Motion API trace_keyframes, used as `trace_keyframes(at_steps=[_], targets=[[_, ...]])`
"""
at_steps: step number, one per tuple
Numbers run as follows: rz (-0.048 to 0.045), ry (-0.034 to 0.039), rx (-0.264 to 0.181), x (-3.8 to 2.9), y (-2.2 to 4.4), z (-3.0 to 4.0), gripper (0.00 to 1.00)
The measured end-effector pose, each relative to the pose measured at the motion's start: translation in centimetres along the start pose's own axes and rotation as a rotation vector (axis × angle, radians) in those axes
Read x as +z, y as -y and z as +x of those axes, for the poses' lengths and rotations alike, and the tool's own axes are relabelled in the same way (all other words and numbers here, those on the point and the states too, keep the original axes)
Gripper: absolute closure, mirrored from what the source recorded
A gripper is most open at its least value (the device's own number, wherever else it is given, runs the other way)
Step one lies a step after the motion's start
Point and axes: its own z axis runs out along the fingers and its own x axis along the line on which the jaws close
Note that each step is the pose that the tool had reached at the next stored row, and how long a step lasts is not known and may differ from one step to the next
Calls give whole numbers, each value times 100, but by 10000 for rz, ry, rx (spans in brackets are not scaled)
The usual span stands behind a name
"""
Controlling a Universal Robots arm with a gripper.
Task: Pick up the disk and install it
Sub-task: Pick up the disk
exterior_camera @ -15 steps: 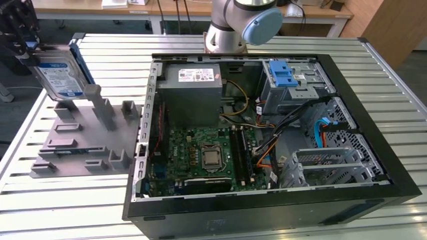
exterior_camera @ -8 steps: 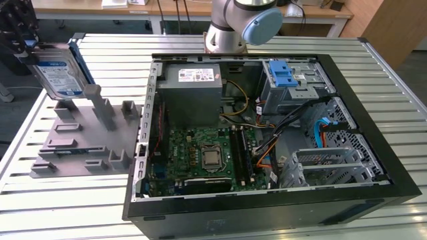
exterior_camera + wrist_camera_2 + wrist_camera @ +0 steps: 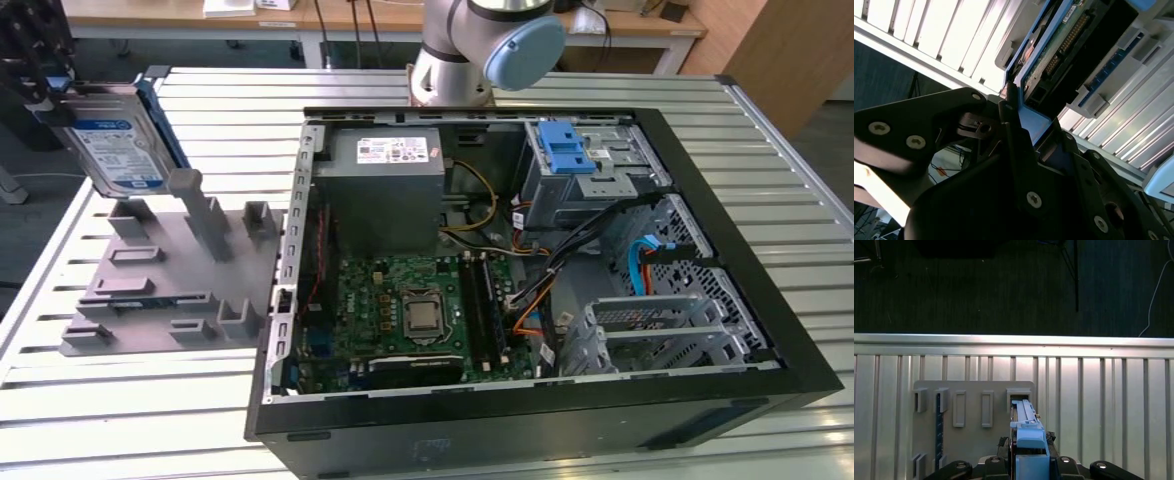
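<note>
Disk (image 3: 118,140) hangs at the exterior view's far left, on edge and leaning, its blue-and-white label facing the camera. Its upper end is clamped by the black end effector (image 3: 47,95), which enters at the top corner. In the second wrist view the fingers (image 3: 1010,130) are closed on the disk (image 3: 1051,55) at its blue edge. In the first wrist view the end effector (image 3: 1026,462) points straight down at the slatted worktop (image 3: 1114,390), and the disk (image 3: 1026,432) is seen edge-on over a slot at the end of the grey holder (image 3: 971,440). Whether the disk's lower edge touches the holder (image 3: 160,270) I cannot tell. To the exterior view's right of the holder, the open computer case (image 3: 534,430) lies on the worktop (image 3: 134,420), with a grey power supply (image 3: 387,190) and a green board (image 3: 400,300) inside. Behind the case stands the arm's base (image 3: 467,50), its blue-capped joint above the rear wall. Further right, a blue latch (image 3: 566,155) tops the grey drive bay (image 3: 587,185)
</note>
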Motion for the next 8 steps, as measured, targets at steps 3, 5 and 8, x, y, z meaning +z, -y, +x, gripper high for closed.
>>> trace_keyframes(at_steps=[3, 5, 8], targets=[[-1, 0, 0, -9, 0, 0, 64], [-1, 0, 0, -14, 0, -1, 64], [0, 0, 0, -19, 0, -1, 64]])
